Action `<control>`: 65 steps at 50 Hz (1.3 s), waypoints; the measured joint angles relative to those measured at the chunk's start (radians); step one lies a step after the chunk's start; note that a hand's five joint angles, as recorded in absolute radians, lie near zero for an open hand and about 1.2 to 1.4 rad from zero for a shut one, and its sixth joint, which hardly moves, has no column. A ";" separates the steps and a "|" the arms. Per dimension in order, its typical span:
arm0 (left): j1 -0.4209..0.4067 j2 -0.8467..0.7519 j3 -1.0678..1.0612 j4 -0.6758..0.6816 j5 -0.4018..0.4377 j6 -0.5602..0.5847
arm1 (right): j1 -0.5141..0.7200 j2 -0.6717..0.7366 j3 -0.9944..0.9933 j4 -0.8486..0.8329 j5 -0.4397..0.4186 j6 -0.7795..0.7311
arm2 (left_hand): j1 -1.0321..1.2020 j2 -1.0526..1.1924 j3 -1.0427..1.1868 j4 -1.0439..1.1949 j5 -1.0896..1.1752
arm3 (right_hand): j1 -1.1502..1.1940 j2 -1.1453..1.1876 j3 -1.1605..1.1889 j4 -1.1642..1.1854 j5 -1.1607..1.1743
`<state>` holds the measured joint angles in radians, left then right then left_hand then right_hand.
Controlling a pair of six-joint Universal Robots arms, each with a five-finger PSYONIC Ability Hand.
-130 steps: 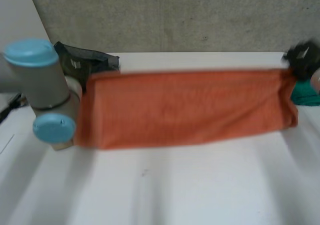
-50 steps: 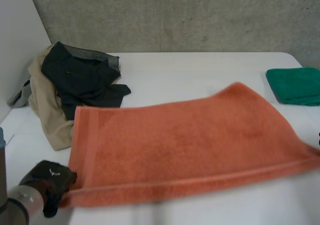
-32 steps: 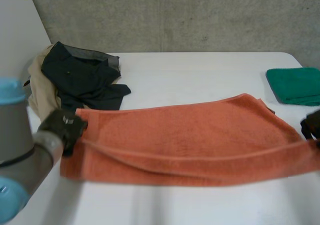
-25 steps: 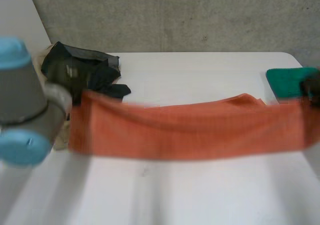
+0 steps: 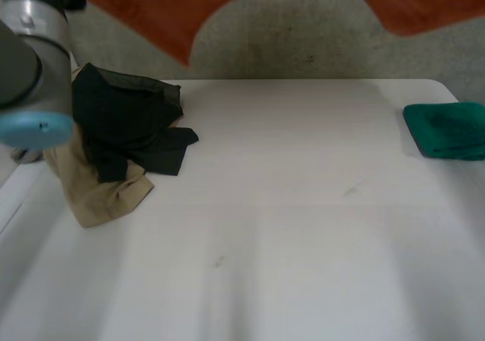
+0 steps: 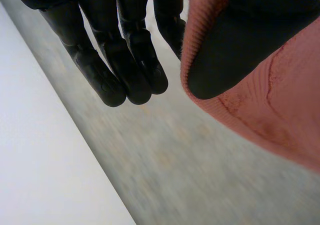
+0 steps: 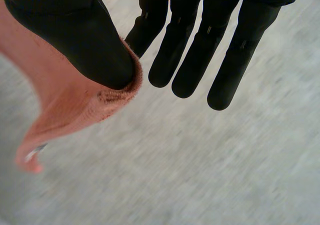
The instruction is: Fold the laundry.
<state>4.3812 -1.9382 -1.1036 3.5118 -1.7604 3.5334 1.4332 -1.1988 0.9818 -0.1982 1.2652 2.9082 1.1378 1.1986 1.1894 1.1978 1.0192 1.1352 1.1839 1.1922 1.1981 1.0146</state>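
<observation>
Two hands hold the towel high along the head view's top edge, well above the table. The left arm rises at upper left, beside the pile; a green cloth lies at far right. Wrist views add the grips: the left hand pins the towel's edge under its thumb, other fingers straight, and the right hand does likewise.
</observation>
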 measured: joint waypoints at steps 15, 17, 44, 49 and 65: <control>-0.023 -0.042 -0.477 -0.012 0.072 0.020 | -0.091 0.029 0.346 0.289 -0.180 -0.335 | 0.000 0.000 0.000 0.000 0.000 | 0.000 0.000 0.000 0.000 0.000; -0.030 -0.033 -0.560 -0.045 0.065 0.070 | -0.120 0.023 0.396 0.343 -0.190 -0.419 | 0.000 0.000 0.000 0.000 0.000 | 0.000 0.000 0.000 0.000 0.000; -0.019 0.231 -0.760 -0.576 0.114 0.202 | -0.303 -0.006 0.504 0.825 -0.255 -1.063 | 0.000 0.000 0.000 0.000 0.000 | 0.000 0.000 0.000 0.000 0.006; -0.030 0.071 -0.589 -0.508 0.020 0.185 | -0.202 0.060 0.459 0.590 -0.243 -0.865 | 0.000 0.000 0.000 0.000 0.000 | 0.000 0.000 0.000 0.000 0.007; -0.074 -0.283 -0.072 -0.447 -0.087 0.137 | 0.000 0.289 0.277 0.084 -0.094 -0.618 | 0.000 0.000 0.000 0.000 0.000 | 0.000 0.000 0.000 0.000 0.007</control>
